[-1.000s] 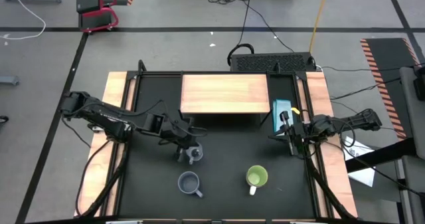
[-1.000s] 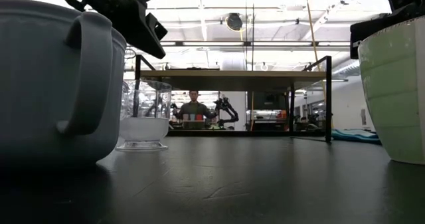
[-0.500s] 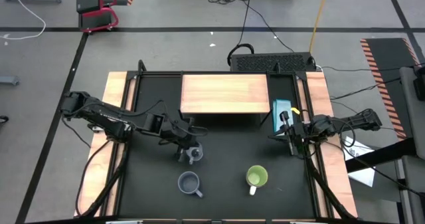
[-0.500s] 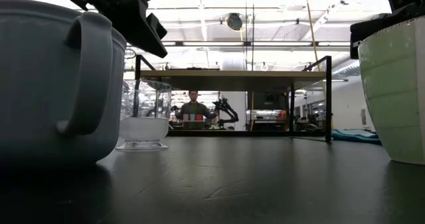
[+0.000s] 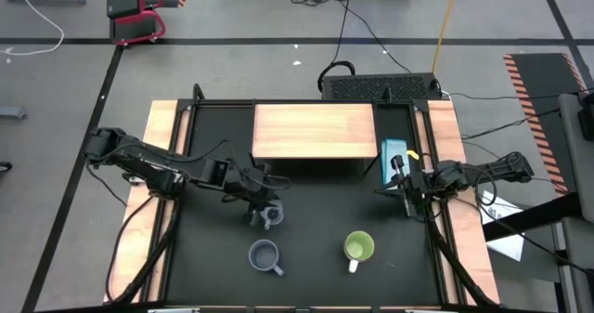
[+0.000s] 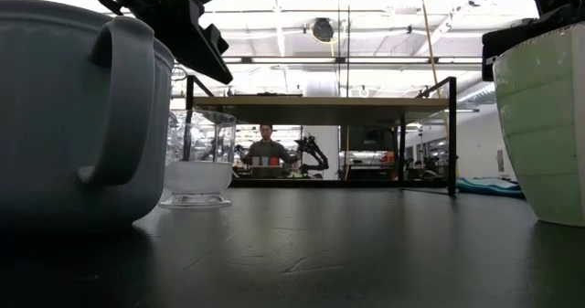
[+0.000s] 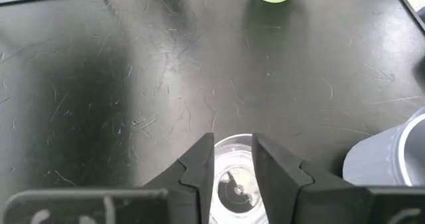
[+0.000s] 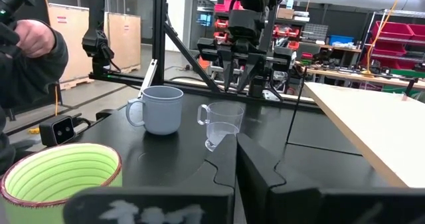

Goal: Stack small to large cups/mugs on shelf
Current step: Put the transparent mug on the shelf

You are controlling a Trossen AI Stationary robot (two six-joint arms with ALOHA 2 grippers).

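Overhead cam looks straight down on my whole desk. Low cam sits at desk level, right up against the grey-blue mug, facing the shelf. My wrist cams both catch the clear glass cup.

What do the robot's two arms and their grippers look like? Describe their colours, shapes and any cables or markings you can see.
Both arms are dark, jointed and slender, with thin black cables looping alongside. The left gripper has two black wedge-shaped fingers, angular and tapering to the tips. The right gripper has the same matte black fingers. Faint white scribbles mark each gripper's base.
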